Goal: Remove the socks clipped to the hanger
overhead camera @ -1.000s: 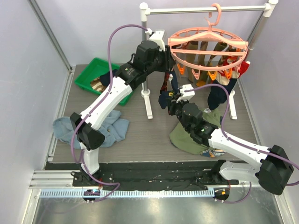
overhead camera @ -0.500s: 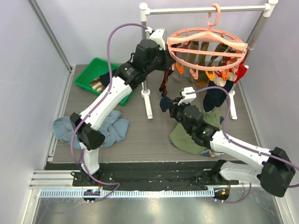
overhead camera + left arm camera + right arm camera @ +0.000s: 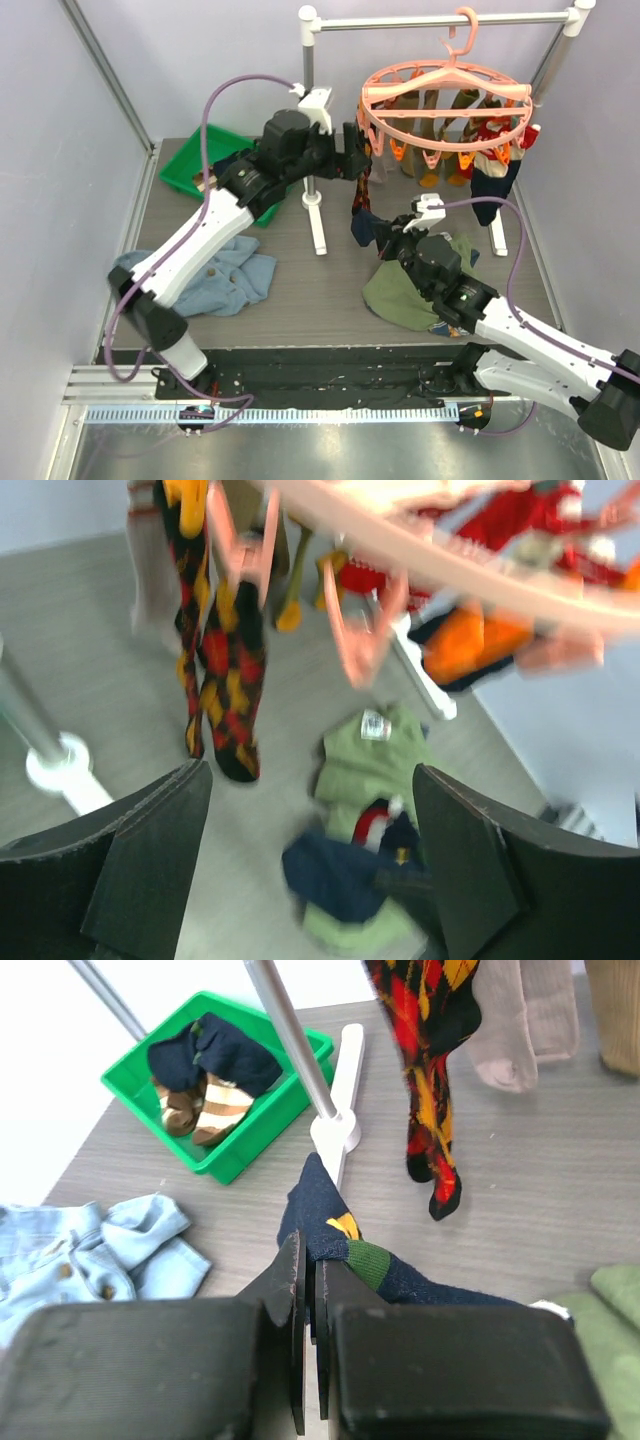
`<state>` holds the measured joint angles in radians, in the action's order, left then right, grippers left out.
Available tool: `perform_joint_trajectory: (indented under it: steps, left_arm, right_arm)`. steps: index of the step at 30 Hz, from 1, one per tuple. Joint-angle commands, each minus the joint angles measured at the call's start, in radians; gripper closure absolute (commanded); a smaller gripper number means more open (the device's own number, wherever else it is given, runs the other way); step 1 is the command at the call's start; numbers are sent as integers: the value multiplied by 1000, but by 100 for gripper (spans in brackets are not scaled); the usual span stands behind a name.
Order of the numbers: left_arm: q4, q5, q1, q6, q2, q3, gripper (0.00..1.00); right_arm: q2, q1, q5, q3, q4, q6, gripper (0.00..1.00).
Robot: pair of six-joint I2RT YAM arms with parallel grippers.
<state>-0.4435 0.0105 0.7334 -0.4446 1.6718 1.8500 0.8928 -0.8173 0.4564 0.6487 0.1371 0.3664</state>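
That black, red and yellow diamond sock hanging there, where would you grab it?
Probably grip the diamond sock low on its dangling foot end, coming in level from the side: it hangs limp and straight below the hanger, with nothing touching it.

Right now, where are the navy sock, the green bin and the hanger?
navy sock (image 3: 312,1200): right wrist view, on its dark blue body.
green bin (image 3: 268,1123): right wrist view, on its near side wall.
hanger (image 3: 366,106): top external view, on the ring's left rim.
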Motion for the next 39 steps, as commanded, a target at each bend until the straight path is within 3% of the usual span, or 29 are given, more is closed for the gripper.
perform_joint_trajectory:
  steps: [1,6,12,19,29,31,32,33,34,35,37,39]
  left_arm:
    - [77,58,4,38,-207,-200,13]
    - [74,229,4,95,-378,-426,12]
    - [45,325,4,205,-487,-566,11]
    - [22,384,4,238,-468,-580,10]
    - [-70,538,4,268,-316,-500,10]
    - [-38,566,4,248,-308,-505,25]
    - [-28,572,4,242,-308,-515,39]
    - [-17,560,4,233,-311,-520,66]
    - [-6,540,4,225,-311,-525,77]
    - [-3,490,4,224,-311,-528,99]
    - [-23,396,4,212,-311,-523,100]
    - [-41,241,3,211,-313,-517,100]
  right_arm:
    - [-54,-6,-42,58,-80,86,99]
    - [-72,-6,-136,88,-76,115,99]
    - [-89,-6,-261,108,-48,141,99]
    - [-135,-5,-392,4,96,204,99]
    - [-204,-8,-522,-70,223,224,97]
    - [-203,-6,-525,-73,223,229,96]
    - [-201,-5,-524,-73,222,227,95]
    - [-199,-5,-524,-75,217,227,94]
    - [-199,-5,-515,-75,211,221,93]
    - [-201,-6,-509,-73,194,218,91]
    - [-207,-5,-490,-73,176,213,84]
    - [-219,-6,-461,-78,153,210,69]
